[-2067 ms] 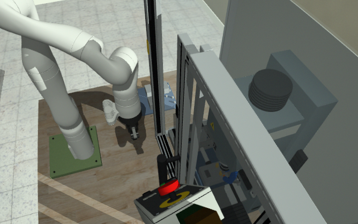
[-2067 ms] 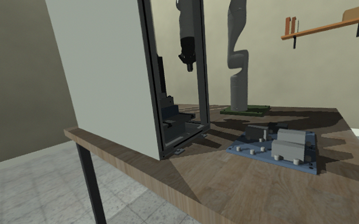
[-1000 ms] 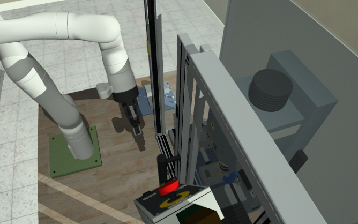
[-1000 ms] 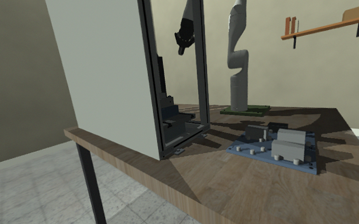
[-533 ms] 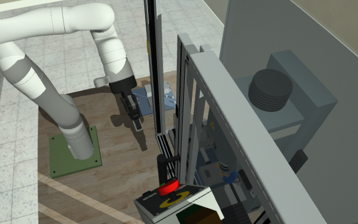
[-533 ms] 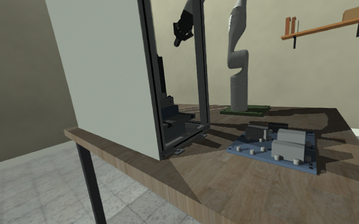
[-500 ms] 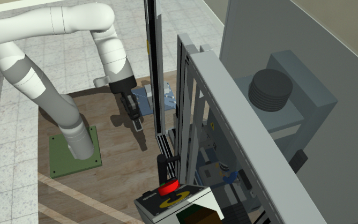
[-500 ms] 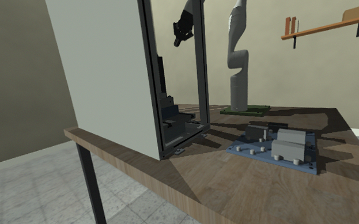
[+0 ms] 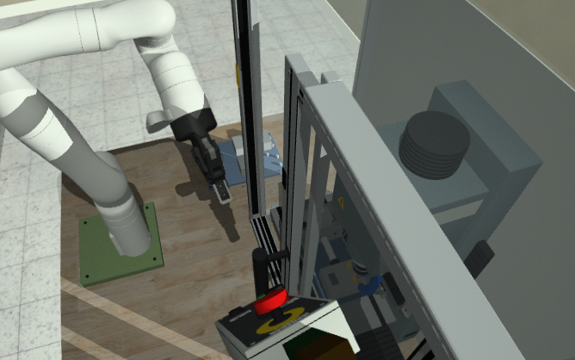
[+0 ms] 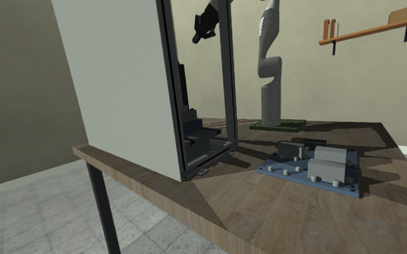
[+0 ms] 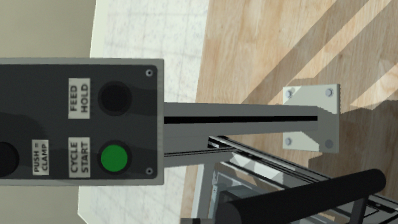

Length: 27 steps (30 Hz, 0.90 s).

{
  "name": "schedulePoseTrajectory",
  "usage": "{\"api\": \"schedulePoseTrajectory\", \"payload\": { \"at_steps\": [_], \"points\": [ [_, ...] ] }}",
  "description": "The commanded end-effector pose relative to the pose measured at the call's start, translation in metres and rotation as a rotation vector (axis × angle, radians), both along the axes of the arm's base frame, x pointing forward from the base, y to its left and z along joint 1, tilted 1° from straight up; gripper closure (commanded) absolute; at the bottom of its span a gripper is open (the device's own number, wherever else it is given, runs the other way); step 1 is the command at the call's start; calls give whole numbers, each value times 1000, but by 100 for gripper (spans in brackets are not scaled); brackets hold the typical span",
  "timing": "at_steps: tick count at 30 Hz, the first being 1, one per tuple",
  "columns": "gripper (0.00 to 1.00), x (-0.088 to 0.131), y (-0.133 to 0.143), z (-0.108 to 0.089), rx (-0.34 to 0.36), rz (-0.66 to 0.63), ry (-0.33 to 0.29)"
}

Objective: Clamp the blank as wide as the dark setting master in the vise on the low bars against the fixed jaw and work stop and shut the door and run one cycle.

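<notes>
My gripper (image 9: 224,199) (image 10: 195,41) is shut and empty, in the air outside the guard on the robot's side. The green CYCLE START button (image 11: 114,158) shows below a black FEED HOLD button (image 11: 115,98); a black knob (image 11: 6,158) is cut by the left edge beside the PUSH = CLAMP label. The door's black handle (image 9: 260,269) (image 11: 305,195) stands near the control box. The blue plate (image 9: 231,167) (image 10: 265,169) holds two light blocks (image 10: 330,153) (image 10: 327,169) and two darker ones (image 10: 291,150) (image 10: 315,142), all upright. The vise (image 10: 196,136) is shadowed; its contents and air state cannot be told.
The guard's post (image 9: 254,129) (image 10: 228,71) rises between gripper and machine. A gap shows between it and the door's frame (image 9: 293,172). The red stop button (image 9: 271,301) tops the control box. The column's foot (image 11: 325,97) is bolted down. The robot's green base (image 9: 92,254) (image 10: 292,126) stands opposite the guard.
</notes>
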<state>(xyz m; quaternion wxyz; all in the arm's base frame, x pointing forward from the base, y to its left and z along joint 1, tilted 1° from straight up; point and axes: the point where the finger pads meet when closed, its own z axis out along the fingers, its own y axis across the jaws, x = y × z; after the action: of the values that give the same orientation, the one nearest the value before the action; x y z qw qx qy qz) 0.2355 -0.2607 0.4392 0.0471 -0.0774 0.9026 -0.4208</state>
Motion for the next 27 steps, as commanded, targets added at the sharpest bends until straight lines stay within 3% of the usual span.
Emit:
{"api": "schedulePoseTrajectory", "payload": {
  "at_steps": [1, 6, 11, 23, 27],
  "points": [
    [90, -4, -2, 1, -8, -9, -2],
    [90, -4, -2, 1, -8, -9, -2],
    [90, -3, -23, 45, -162, 14, -15],
    [90, -3, -23, 45, -162, 14, -15],
    [90, -3, -39, 79, -160, 14, -16]
  ]
}}
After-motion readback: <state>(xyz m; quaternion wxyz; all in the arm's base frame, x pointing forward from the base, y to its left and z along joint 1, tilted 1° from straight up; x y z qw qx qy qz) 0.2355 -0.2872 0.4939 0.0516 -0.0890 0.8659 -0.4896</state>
